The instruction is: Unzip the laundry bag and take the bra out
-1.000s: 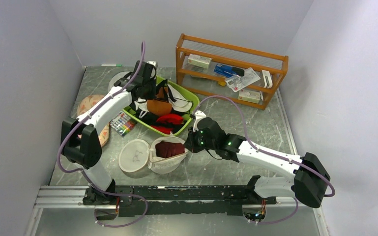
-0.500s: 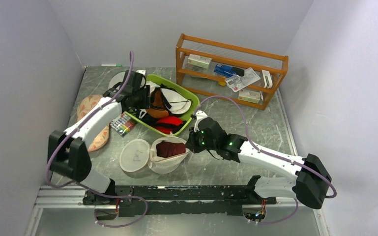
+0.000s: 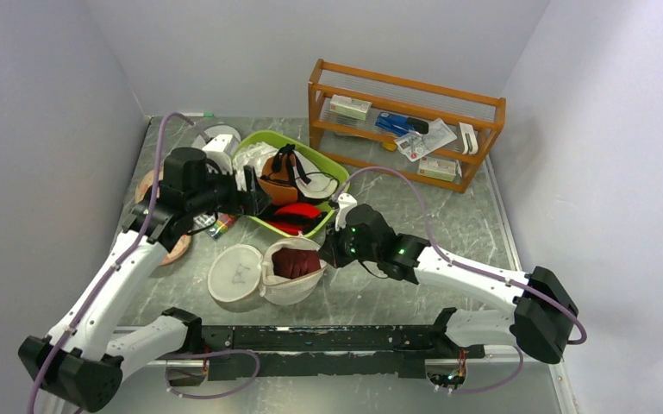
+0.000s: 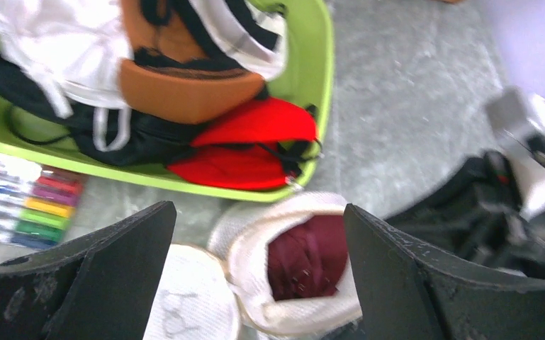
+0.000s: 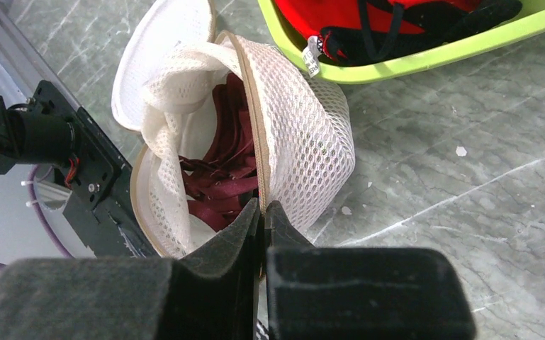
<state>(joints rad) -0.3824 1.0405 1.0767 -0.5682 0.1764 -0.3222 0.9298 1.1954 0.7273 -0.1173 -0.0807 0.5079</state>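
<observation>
The white mesh laundry bag point(image 3: 291, 278) lies unzipped on the table, its cream lid point(image 3: 235, 272) flopped to the left. The dark maroon bra point(image 3: 295, 261) is bunched inside the bag. My right gripper point(image 3: 332, 250) is shut on the bag's zip edge at its right side; the wrist view shows the tan edge pinched at the gripper point(image 5: 262, 212), with the bag point(image 5: 305, 134) and bra point(image 5: 220, 170) just beyond. My left gripper point(image 3: 257, 197) hangs open and empty over the green tray's near-left edge. In the left wrist view the left gripper point(image 4: 259, 234) frames the bag point(image 4: 255, 241) and bra point(image 4: 308, 255) below.
A green tray point(image 3: 332, 166) behind the bag holds red, orange-brown, white and black garments. A marker pack point(image 3: 217, 222) lies left of it. A wooden rack point(image 3: 405, 129) stands at the back right. A pale round disc point(image 3: 217, 136) sits at the back left.
My left gripper has opened and the left arm has drawn back from the tray's far side toward the tray's near-left edge. The right gripper and the bag have stayed in place.
</observation>
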